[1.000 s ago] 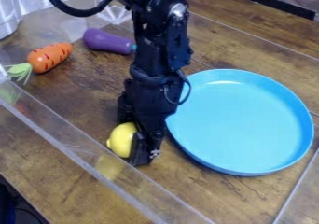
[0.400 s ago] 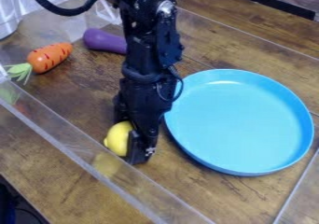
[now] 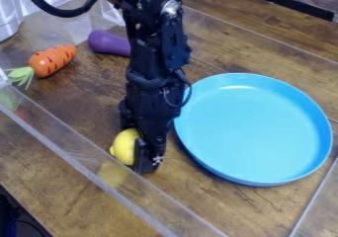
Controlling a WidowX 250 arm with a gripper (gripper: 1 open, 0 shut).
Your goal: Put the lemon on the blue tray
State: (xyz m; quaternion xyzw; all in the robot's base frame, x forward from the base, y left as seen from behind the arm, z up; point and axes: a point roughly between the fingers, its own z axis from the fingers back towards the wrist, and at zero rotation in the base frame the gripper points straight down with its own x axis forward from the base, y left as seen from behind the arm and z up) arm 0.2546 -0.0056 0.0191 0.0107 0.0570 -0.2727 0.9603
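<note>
Found the lemon (image 3: 126, 146) at the fingertips of the gripper (image 3: 138, 151), low down by the table (image 3: 63, 199), partly covered by the dark fingers. Noted the gripper as closed, clamped on the lemon by all appearances. Could not confirm any gap between lemon and table; cannot tell whether lifted or resting.

Located the blue tray (image 3: 254, 130) just beside the hand, on the picture's right, with lemon and fingertips outside the rim. Saw nothing lying on the visible part of the tray. Observed the clear panel (image 3: 77, 144) close in front of the hand, running slantwise past the lemon. Sighted the carrot (image 3: 51, 60) and the eggplant (image 3: 110, 43) beyond the hand, toward the upper left; no part in this task.

Assessed as done: reaching the lemon and, in all likelihood, gripping. Assessed as outstanding: raising clear of the table, carrying sideways over the rim, lowering onto the tray, releasing. Rated as roughly midway at best, with placement wholly undone. Advise checking the hold before travel, and lifting high enough to avoid catching panel or rim.
</note>
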